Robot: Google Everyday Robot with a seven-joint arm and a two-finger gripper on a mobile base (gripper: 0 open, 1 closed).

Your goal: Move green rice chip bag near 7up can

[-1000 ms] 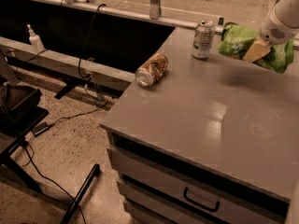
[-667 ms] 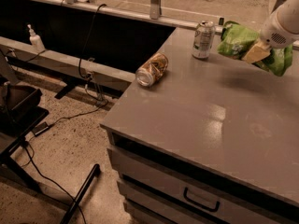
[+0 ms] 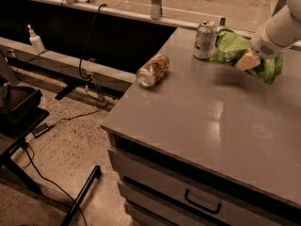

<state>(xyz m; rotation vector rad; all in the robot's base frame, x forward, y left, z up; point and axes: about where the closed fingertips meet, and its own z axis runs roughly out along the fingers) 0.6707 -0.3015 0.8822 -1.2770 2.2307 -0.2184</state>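
The green rice chip bag (image 3: pixel 233 48) is a crinkly lime-green bag at the far right of the grey table top (image 3: pixel 211 112), lifted slightly above it. My gripper (image 3: pixel 248 60), on the white arm (image 3: pixel 282 27) coming in from the upper right, is shut on the bag's middle. The 7up can (image 3: pixel 205 40), silver-grey with green marks, stands upright just left of the bag, almost touching it.
A copper-brown can (image 3: pixel 153 70) lies on its side near the table's left edge. The table has drawers (image 3: pixel 202 201) in front. Left of it are a dark counter, cables on the floor, a spray bottle (image 3: pixel 35 40) and a black stand (image 3: pixel 19 112).
The bag and my gripper have shifted slightly left, closing the gap to the 7up can. The cans have not moved.
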